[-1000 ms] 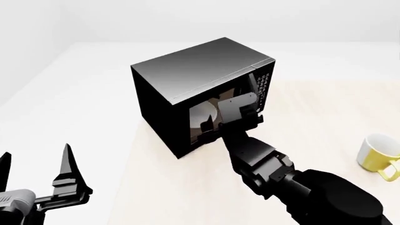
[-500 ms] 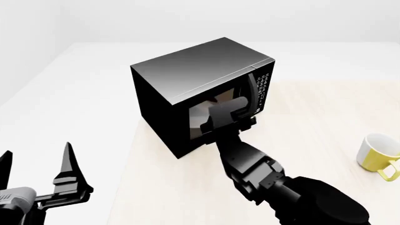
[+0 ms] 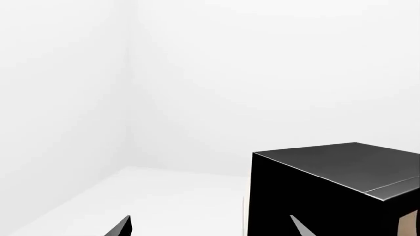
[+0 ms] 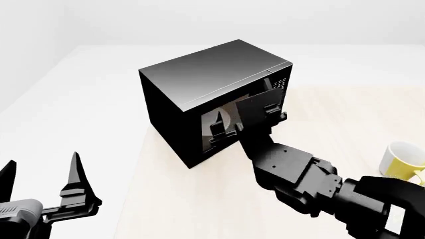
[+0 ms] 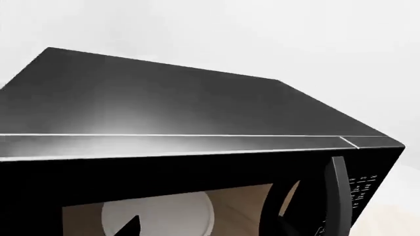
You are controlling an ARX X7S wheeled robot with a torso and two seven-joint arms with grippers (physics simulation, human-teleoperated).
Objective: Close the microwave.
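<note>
The microwave stands at the far end of the pale worktop, its door flush with the front. The right claw is in front of the door window, covering part of it; I cannot tell its grip. A yellow mug sits well apart. The right wrist view shows the white plate and handle. The left claw hangs spread wide, near the worktop's edge.

Glossy black microwave with a white-marked keypad and white round plate inside; pale wood desk; yellow mug, white inside; both grippers black.
</note>
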